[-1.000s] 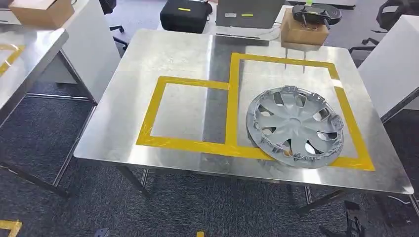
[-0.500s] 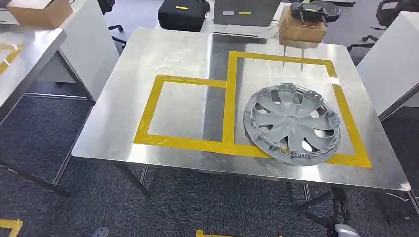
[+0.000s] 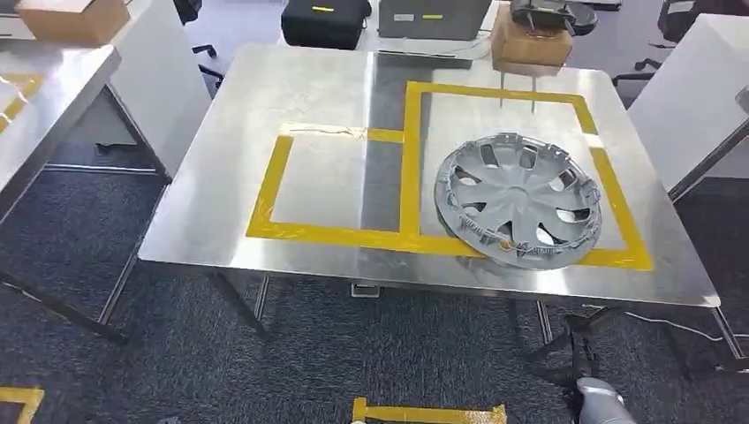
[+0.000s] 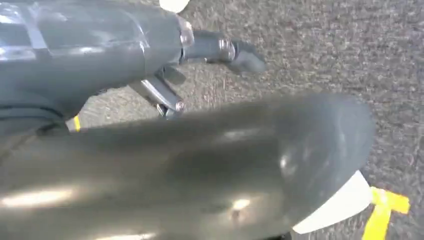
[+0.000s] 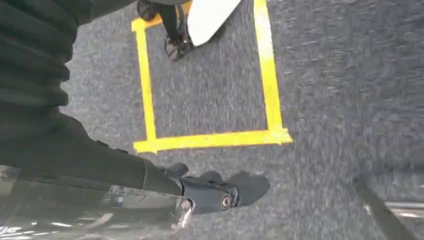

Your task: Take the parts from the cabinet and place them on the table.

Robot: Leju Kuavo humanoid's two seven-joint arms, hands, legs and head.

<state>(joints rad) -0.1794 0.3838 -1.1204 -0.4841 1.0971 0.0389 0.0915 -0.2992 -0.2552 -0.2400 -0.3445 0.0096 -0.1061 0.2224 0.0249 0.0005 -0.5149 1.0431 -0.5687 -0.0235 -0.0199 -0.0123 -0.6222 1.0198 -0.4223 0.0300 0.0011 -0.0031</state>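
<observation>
A grey plastic wheel cover (image 3: 517,199) lies flat on the steel table (image 3: 300,88), in the larger yellow-taped square, its near rim over the tape line. The smaller taped square (image 3: 327,190) to its left holds nothing. My right hand (image 3: 580,362) hangs low beside the table's near right leg, over the carpet. In the right wrist view that hand (image 5: 165,190) has a dark finger stretched out and holds nothing. My left hand (image 4: 165,55) hangs over the carpet too, with thumb and a finger apart and nothing in it.
A second steel table (image 3: 44,88) stands at the left with a cardboard box (image 3: 75,18). Behind the main table are a black case (image 3: 325,22) and a box (image 3: 530,40) with a dark device. A white panel (image 3: 689,88) stands right. Yellow tape (image 3: 428,412) marks the floor.
The whole picture has shifted: the camera moved, so the table now sits higher and farther in the frame. My right hand has come into the lower right corner. The wheel cover stays put.
</observation>
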